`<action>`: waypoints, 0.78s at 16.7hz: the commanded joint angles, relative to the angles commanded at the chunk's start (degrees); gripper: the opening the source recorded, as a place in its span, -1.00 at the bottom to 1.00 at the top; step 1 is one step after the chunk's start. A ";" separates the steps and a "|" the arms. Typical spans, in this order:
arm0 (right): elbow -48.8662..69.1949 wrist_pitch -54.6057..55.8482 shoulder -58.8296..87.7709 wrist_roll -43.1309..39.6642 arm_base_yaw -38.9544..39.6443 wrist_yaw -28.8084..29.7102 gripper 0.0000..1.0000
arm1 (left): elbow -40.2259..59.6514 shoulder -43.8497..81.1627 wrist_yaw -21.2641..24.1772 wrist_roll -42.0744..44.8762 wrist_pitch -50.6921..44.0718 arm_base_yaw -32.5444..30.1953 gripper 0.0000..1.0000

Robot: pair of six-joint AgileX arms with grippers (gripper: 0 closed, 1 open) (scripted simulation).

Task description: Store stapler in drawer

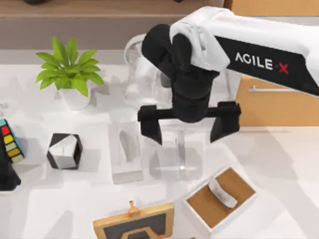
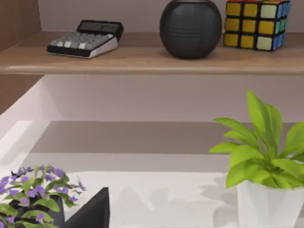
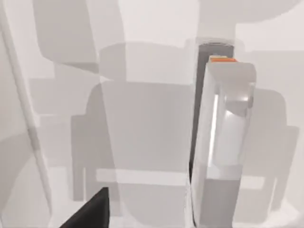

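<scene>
The stapler lies flat on the white table near the middle, a slim glassy strip running away from you, untouched. Take the rest from biggest down.

The white AgileX right arm reaches in from the top view's upper right. Its black right gripper hangs over the far end of the stapler, jaws spread wide with one finger on each side, neither touching it. In the right wrist view you see the stapler lengthwise, with a small orange mark at one end, and a dark fingertip well apart from it.

The drawer stands at the table's right, behind the gripper, showing its light-brown front and thin silver handle.

To the left of the stapler, just beside it, sits a white tissue box. A clear glass jug stands behind the gripper. A green plant in a white pot is at the back left. Toward the front right you have a small white tray holding a curved white-grey piece, and left of that a wooden-framed board.

The left gripper is idle, its wrist camera facing a shelf; you cannot tell whether it is spread or closed.
</scene>
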 joint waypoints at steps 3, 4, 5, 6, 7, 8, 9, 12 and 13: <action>-4.05 5.14 1.47 0.03 -0.09 0.10 1.00 | 0.00 0.00 0.00 0.00 0.00 0.00 1.00; -4.97 6.56 1.98 0.52 0.46 0.07 1.00 | 0.00 0.00 0.00 0.00 0.00 0.00 1.00; -5.51 7.69 2.40 1.09 1.10 0.02 1.00 | 0.00 0.00 0.00 0.00 0.00 0.00 1.00; -5.73 8.38 2.67 1.53 1.57 -0.02 1.00 | 0.00 0.00 0.00 0.00 0.00 0.00 1.00; -5.76 8.53 2.74 1.64 1.68 -0.03 1.00 | 0.00 0.00 0.00 0.00 0.00 0.00 1.00; -5.76 8.53 2.74 1.64 1.68 -0.03 1.00 | 0.00 0.00 0.00 0.00 0.00 0.00 1.00; -5.76 8.53 2.74 1.64 1.68 -0.03 1.00 | 0.00 0.00 0.00 0.00 0.00 0.00 1.00; -5.76 8.53 2.74 1.64 1.68 -0.03 0.70 | 0.00 0.00 0.00 0.00 0.00 0.00 1.00; -5.76 8.53 2.74 1.64 1.68 -0.03 0.55 | 0.00 0.00 0.00 0.00 0.00 0.00 1.00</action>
